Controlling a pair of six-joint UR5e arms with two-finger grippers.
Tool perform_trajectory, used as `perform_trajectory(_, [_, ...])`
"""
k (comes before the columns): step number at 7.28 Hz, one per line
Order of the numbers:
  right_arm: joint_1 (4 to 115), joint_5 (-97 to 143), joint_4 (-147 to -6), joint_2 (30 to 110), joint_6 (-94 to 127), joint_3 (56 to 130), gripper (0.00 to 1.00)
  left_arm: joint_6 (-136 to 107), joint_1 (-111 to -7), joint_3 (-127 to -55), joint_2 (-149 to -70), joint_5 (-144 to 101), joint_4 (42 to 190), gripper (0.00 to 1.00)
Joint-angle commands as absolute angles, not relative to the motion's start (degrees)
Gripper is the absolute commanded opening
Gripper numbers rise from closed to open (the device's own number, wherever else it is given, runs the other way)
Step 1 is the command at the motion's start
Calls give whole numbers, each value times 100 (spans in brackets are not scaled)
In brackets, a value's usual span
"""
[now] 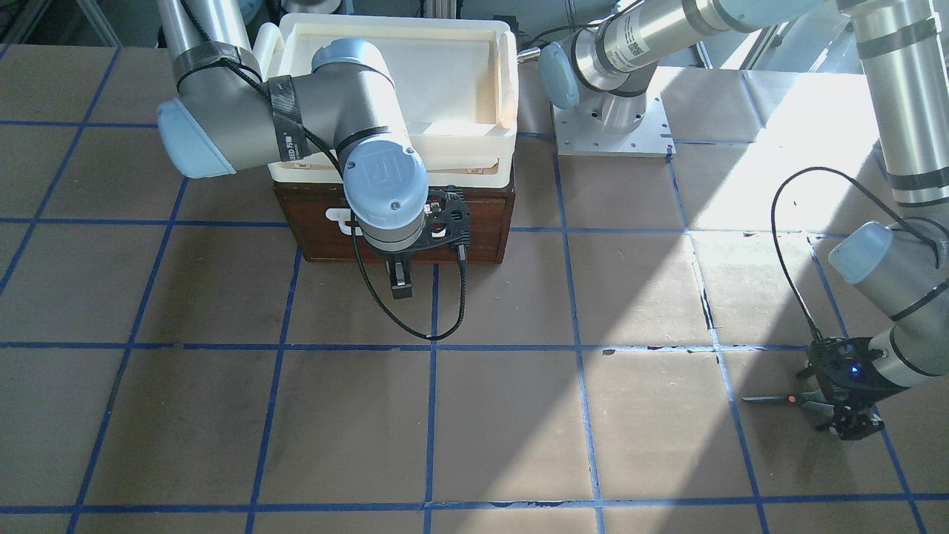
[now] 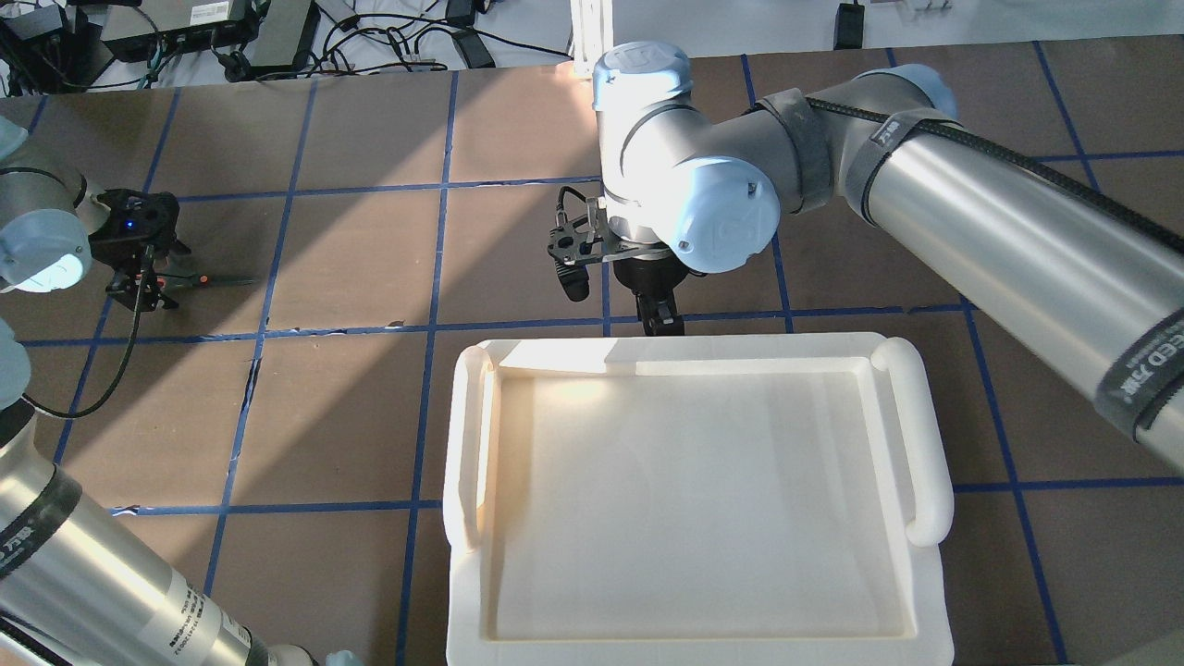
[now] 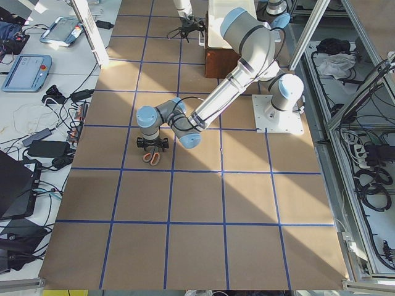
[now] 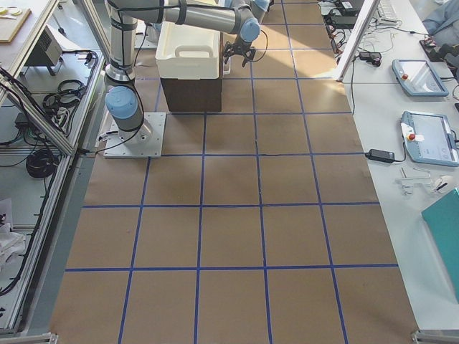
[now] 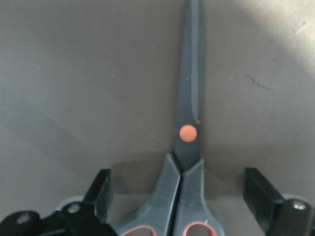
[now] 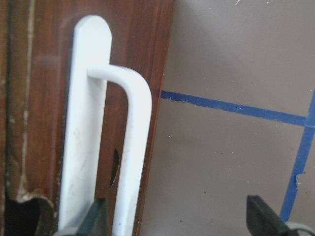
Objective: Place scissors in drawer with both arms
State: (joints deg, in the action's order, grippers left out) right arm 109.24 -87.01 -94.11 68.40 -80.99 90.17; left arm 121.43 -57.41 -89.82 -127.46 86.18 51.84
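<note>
Scissors (image 5: 188, 142): one small pair with closed dark metal blades, an orange pivot dot and grey handles lined orange. The pair lies flat on the table (image 1: 519, 430) toward the robot's left end, well apart from the drawer (image 1: 482, 222). The left gripper (image 5: 179, 183) is lowered over the handle end with its fingers (image 5: 102, 189) spread apart, one on each side of the handles and touching neither; the blades point away from it. The right gripper (image 6: 179, 216) is likewise spread, at the drawer front, with the white bar handle (image 6: 140, 128) just beside one finger. A cream plastic tray (image 2: 925, 435) rests on top of the dark wooden drawer unit. The table surface is brown, gridded with blue tape and crossed by a band of sunlight. Cables and electronics lie along its far edge.
</note>
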Motion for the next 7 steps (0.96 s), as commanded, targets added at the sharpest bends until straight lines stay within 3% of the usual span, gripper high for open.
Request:
perform_trajectory(1, [10916, -8701, -9501, 6812, -8095, 9009, 100, 12146, -5748, -8982, -12753, 8543, 5194, 90])
perform_trajectory(2, [10916, -8701, -9536, 6812, -8095, 9000, 100, 12173, -5748, -8974, -12753, 8604, 5177, 83])
perform_trajectory(3, [10916, -8701, -9641, 6812, -8095, 9000, 100, 12208, -5748, -8974, -12753, 8604, 5168, 68])
perform_trajectory(4, [10907, -8701, -9711, 6812, -8103, 8991, 100, 12208, -5748, -8965, -12736, 8613, 5159, 22])
perform_trajectory(5, [10907, -8701, -9773, 6803, -8112, 8991, 100, 12208, -5748, -8974, -12701, 8613, 5159, 0])
perform_trajectory(7, [10881, -8701, -9843, 6741, -8112, 8974, 100, 12408, -5774, -8965, -12657, 8613, 5159, 0])
